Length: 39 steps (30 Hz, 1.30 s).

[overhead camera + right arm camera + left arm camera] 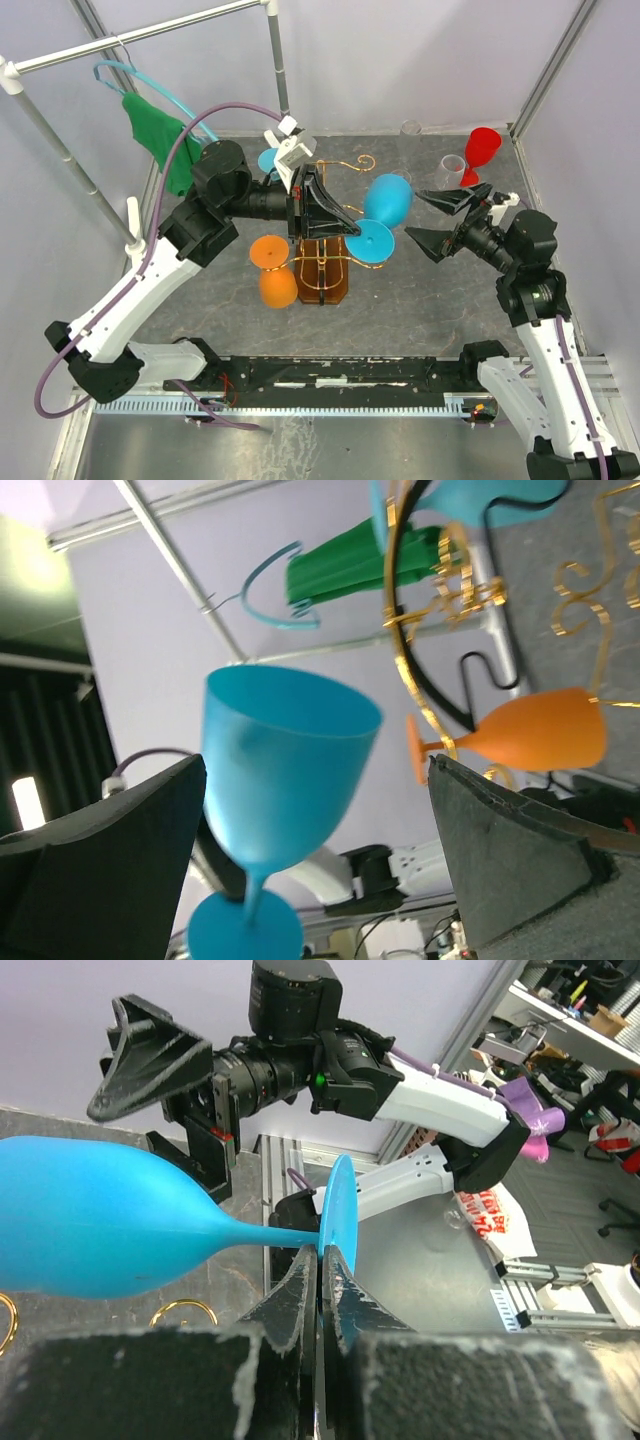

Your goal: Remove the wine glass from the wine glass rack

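The gold wire wine glass rack [322, 262] stands on its dark-brown wooden base in the table's middle. My left gripper [352, 232] is shut on the flat foot of a blue wine glass [386, 198], holding it tilted in the air to the right of the rack; in the left wrist view the fingers [300, 1285] pinch the foot [338, 1205] edge-on. My right gripper [438, 220] is open, just right of the blue bowl, which shows between its fingers in the right wrist view [280, 760]. An orange glass [275, 275] hangs on the rack's left side.
A second blue glass [270, 160] sits behind the left arm. A red glass [480, 150] and a clear glass [452, 170] stand at the back right. A green cloth on a blue hanger [155, 125] hangs from the rail at the back left.
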Motion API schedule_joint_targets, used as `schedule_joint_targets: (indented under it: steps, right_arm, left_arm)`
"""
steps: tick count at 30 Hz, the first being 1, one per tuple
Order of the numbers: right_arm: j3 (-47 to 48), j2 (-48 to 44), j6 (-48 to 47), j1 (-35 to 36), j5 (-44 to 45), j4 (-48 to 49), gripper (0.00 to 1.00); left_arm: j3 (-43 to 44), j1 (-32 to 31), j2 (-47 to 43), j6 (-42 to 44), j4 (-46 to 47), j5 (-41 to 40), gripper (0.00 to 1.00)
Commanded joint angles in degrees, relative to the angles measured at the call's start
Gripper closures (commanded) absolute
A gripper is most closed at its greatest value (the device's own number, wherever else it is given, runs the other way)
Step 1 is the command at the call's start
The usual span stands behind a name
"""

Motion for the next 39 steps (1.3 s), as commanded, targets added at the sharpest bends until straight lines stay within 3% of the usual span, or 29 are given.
schedule_joint_targets:
  steps: [1, 4, 23, 30, 34, 35, 37, 39]
  right_arm:
    - [3.0, 0.39, 8.58, 0.22, -4.78, 11.77, 0.0]
    - [2.24, 0.82, 12.15, 0.72, -5.01, 15.34, 0.0]
    - [3.29, 6.61, 12.16, 5.85, -3.39, 17.94, 0.0]
    - [2.05, 5.94, 12.07, 5.95, -1.35, 18.58, 0.19]
    - [1.9, 5.9, 11.18, 5.96, -0.72, 18.03, 0.21]
    - [1.89, 5.79, 10.68, 5.96, -0.36, 17.88, 0.23]
    - [1.96, 5.15, 9.06, 5.95, 1.32, 16.29, 0.24]
    - [2.06, 4.55, 6.93, 5.88, 3.52, 14.26, 0.25]
  left_arm:
    - [1.39, -0.05, 0.76, 4.56, 1.34, 4.08, 0.97]
    - [1.3, -0.04, 1.57, 5.33, 1.68, 4.27, 0.97]
    - [2.85, -1.22, 5.28, 1.3, 8.51, 7.98, 0.97]
    - [2.35, -1.57, 4.2, 0.65, 8.93, 8.47, 0.97]
    - [2.18, -1.57, 3.13, 0.52, 8.87, 8.34, 0.97]
    - [2.2, -1.62, 2.93, 0.61, 8.47, 8.15, 0.89]
    - [2.4, -1.57, 2.38, 1.06, 7.21, 7.43, 0.59]
    - [2.63, -1.62, 1.36, 1.68, 5.95, 6.8, 0.41]
